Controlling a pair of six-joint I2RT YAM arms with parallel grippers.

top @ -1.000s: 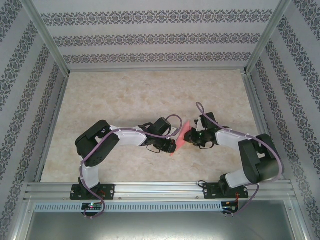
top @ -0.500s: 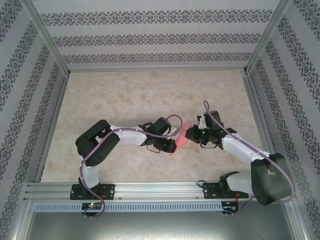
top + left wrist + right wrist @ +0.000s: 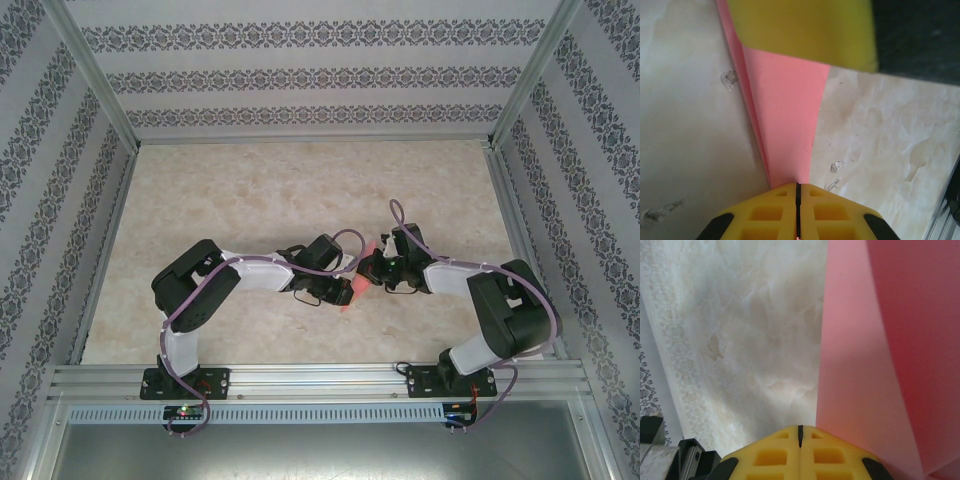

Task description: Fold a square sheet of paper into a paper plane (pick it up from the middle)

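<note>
**1. Status**
In the left wrist view, the left gripper sits at 6 o'clock, jaws closed on the narrow end of the pink sheet. The sheet widens toward 12 o'clock, where a yellow finger of the right gripper lies across it. In its own wrist view the right gripper is closed too. There the sheet runs from 5 o'clock up to 1 o'clock, its edge meeting the fingers just beside the seam. Whether a ply is pinched there cannot be told. From above, the sheet sits between the two grippers over the middle of the bench, with the right gripper at 1 o'clock from the left.

**2. Hazards**
- Opposed pull on thin paper is likely to tear it at the left pinch.
- If the right hold has missed, the sheet would pivot on the left pinch and any crease would run off-line.
- The grippers are close together, so a small inward move risks contact.

**3. View differences**
- Left wrist: stacked layers along the 11 o'clock edge, plus the opposing finger.
- Right wrist: the broad face and a lengthwise shade line, probably a fold.
- Top: arm posture, with most of the sheet hidden under the wrists
</note>
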